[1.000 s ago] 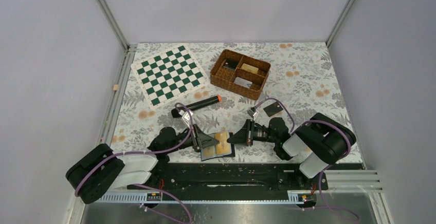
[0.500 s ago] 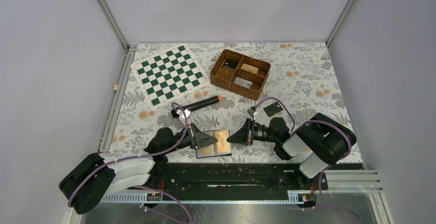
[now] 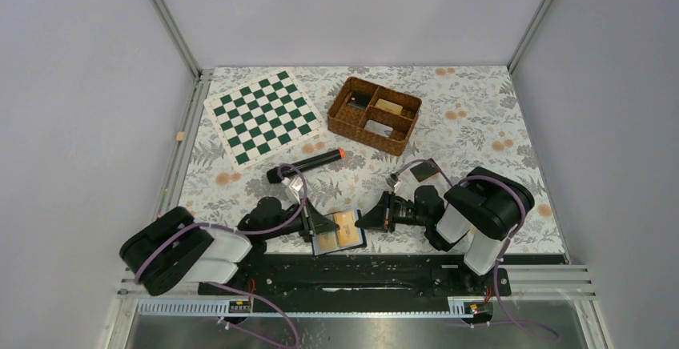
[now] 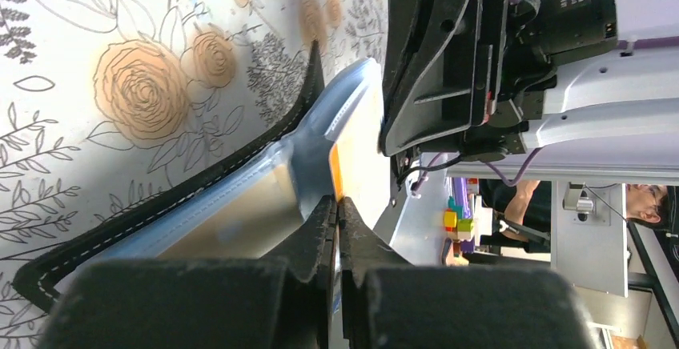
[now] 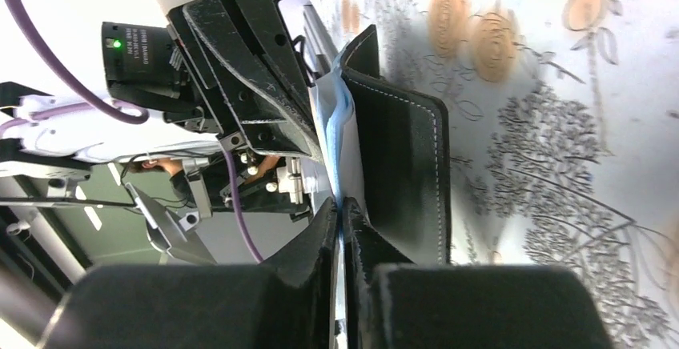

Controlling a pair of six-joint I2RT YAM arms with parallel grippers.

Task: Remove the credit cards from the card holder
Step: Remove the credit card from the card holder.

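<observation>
Left tool: clenched, pinching a thin blue-grey edge of the card holder. The holder lies open on the counter right under that tool's tip, with its far flap lifted.

Orange card: sits in the holder's pocket just past the left tool's tip, between the two tools. Not out yet.

Right tool: also clenched, nipping the holder's opposite edge beside the raised black flap. Both tools meet nose to nose over the holder, nearly touching.

Dark card: flat on the counter behind the right tool, well apart from the holder. I read that one as done.

Progress, my call: about half. One card is free, and the orange one has yet to be slid out while the other tool pins the holder.

Unclear:
- Whether either pinch takes in the orange card's edge or only the panel; the fingers cover the contact.
- Whether any more cards sit deeper in the pockets.
- The right wrist view shows no orange at all, since the flap blocks it.
</observation>
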